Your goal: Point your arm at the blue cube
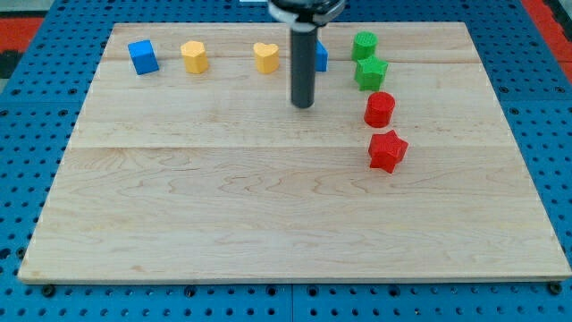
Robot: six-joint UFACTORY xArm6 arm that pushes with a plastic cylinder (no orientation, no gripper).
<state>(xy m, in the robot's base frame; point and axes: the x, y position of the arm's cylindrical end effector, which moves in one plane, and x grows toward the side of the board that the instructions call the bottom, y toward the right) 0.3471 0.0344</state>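
**Tip short of target: pointing step under way, blue cube far left**

No fingers on this rig, so nothing was spread, pressed together or pinching; the arm ended in a straight dark rod, and my tip [304, 105] rested on the pale wooden board [268, 224], in the far half, a little right of centre. It touched no block.

The task's thing, the blue cube [142, 56], stood at the board's far-left corner area, well apart from my tip. Between them, along the same far row, sat a yellow hexagonal block [195, 56] and a yellow heart-shaped block [265, 57]. A second blue block [321, 57] was mostly hidden behind the rod; its shape could not be told. To the right ran a line of four: a green rounded block [364, 45], a green star-like block [370, 72], a red rounded block [380, 109] and a red star-shaped block [387, 150].

Judgement: the approach step was in hand and far from done. The next move called for a long slide left and slightly farther away. A path kept nearer than the far row would likely avoid nudging the two yellow blocks, closing on the cube only at the end. Stopping just beside it, without pushing, seemed the aim.
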